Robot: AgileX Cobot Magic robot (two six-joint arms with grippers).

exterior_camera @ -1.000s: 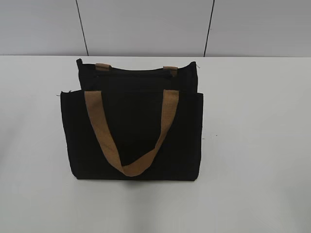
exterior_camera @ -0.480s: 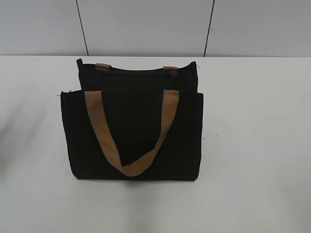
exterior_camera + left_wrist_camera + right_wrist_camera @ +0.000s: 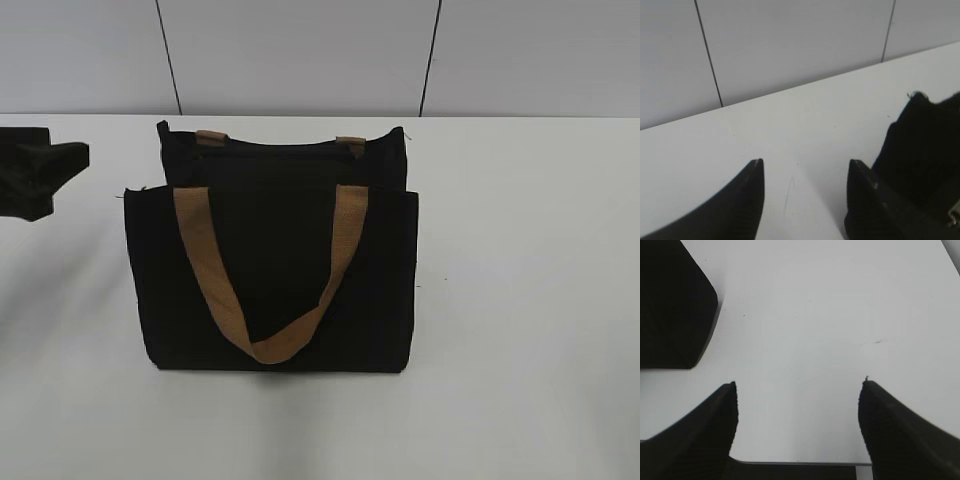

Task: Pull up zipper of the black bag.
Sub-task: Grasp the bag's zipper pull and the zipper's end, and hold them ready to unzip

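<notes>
The black bag stands upright mid-table, with a tan handle hanging down its front pocket panel. The zipper is a thin dark line along the top edge; I cannot make out its silver pull tab. My left gripper is open and empty at the left edge of the exterior view, level with the bag's top and apart from it. In the left wrist view my left gripper is over bare table, with the bag's corner to its right. My right gripper is open and empty; the bag lies at upper left.
The white table stretches on both sides of the bag. A grey panelled wall stands right behind the table's back edge. The table's front edge shows just under my right gripper.
My left gripper has come into the exterior view from the left edge; it was out of sight before. The bag has not moved.
</notes>
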